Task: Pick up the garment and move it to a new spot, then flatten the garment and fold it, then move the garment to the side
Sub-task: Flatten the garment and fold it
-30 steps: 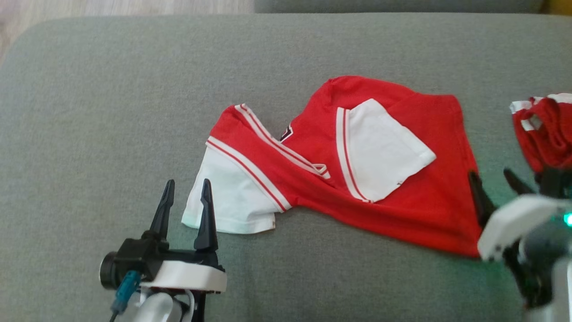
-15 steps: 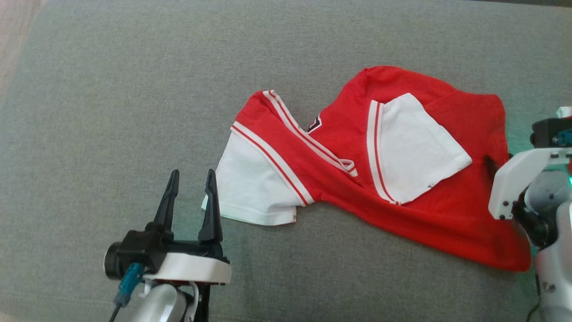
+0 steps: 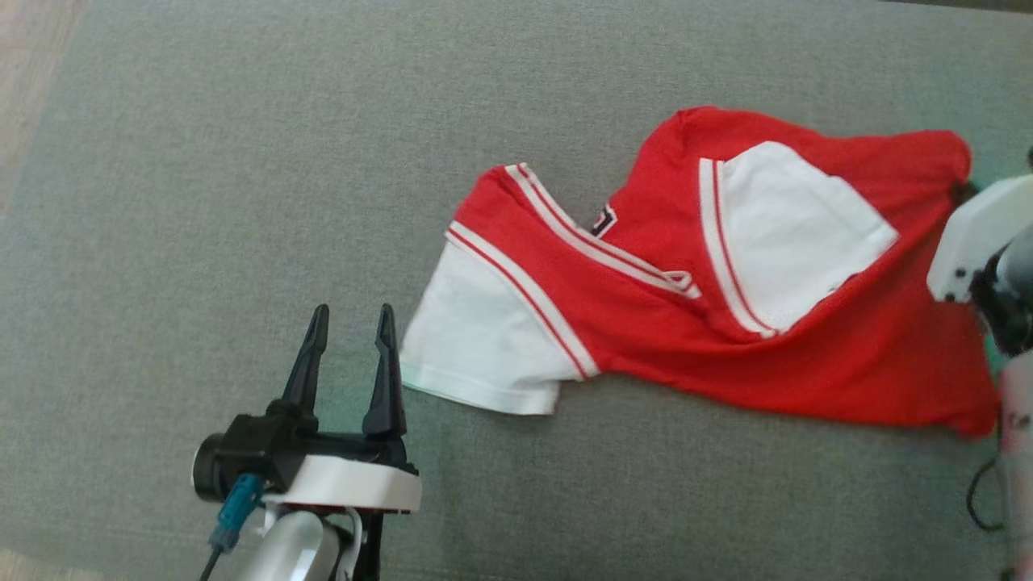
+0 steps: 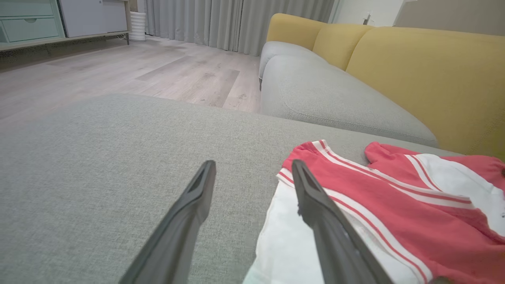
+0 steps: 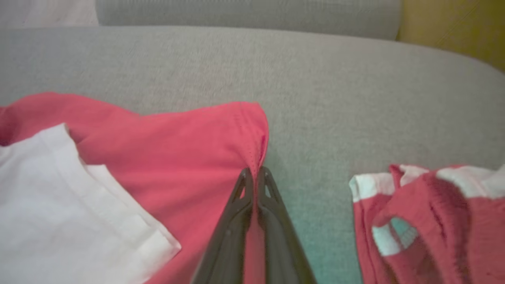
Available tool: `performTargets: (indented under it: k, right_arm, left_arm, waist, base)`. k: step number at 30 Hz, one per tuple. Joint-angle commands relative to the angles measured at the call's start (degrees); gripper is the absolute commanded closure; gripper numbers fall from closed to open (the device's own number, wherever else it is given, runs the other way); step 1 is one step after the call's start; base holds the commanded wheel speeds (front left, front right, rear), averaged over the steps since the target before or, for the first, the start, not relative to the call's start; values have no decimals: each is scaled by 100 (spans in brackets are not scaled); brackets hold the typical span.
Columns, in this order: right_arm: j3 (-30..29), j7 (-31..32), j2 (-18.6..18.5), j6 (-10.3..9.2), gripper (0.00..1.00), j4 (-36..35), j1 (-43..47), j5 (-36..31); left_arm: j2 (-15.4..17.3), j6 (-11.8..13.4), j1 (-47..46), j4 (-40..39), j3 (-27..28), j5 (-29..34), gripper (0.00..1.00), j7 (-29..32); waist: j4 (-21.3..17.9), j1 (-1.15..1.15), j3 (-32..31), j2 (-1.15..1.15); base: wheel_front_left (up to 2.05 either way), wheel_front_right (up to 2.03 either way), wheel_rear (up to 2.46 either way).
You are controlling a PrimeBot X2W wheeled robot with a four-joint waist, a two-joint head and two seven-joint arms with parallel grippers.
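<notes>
The garment point(image 3: 815, 363) is a red shirt with white sleeves and striped trim, lying crumpled on the grey cushion point(image 3: 242, 161). My right gripper point(image 5: 254, 171) is shut on the garment's red edge point(image 5: 252, 130), and the fabric rises into a peak between its fingers. In the head view the right gripper point(image 3: 959, 192) sits at the garment's far right corner, mostly hidden by its white housing. My left gripper point(image 3: 353, 319) stands open just left of the white sleeve point(image 3: 484, 347), holding nothing. The left wrist view has the sleeve point(image 4: 284, 244) beside the right finger of the left gripper point(image 4: 252, 167).
Another red-and-white piece of clothing point(image 5: 434, 209) lies bunched to the right of my right gripper. A grey and yellow sofa point(image 4: 414, 71) stands beyond the cushion. Wooden floor point(image 4: 118, 75) lies past the cushion's left edge.
The right gripper has shut on the garment's right edge, which is now drawn up toward the far right. The head camera has shifted. The left gripper has stayed open in place.
</notes>
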Motion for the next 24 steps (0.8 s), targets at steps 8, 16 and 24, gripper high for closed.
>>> performTargets:
  k: [8, 16, 24]
  right_arm:
    - [-301, -859, 256, 37, 100, 705, -931, -817]
    - [-490, -1966, 449, 37, 0, 1510, -1352, -1436]
    - [-114, -3196, 600, 37, 0, 1575, -1105, -1078]
  left_arm:
    - [12, -78, -227, -43, 96, 110, 0, -55]
    - [-36, -85, -249, 23, 55, 113, 0, -55]
    - [-44, -75, -204, 142, 84, 84, 0, -46]
  waist:
    - [140, 0, -1, 0]
    - [140, 0, -98, 0]
    - [-172, 0, -537, 0]
  base:
    - [0, 0, 0]
    - [0, 0, 0]
    - [0, 0, 0]
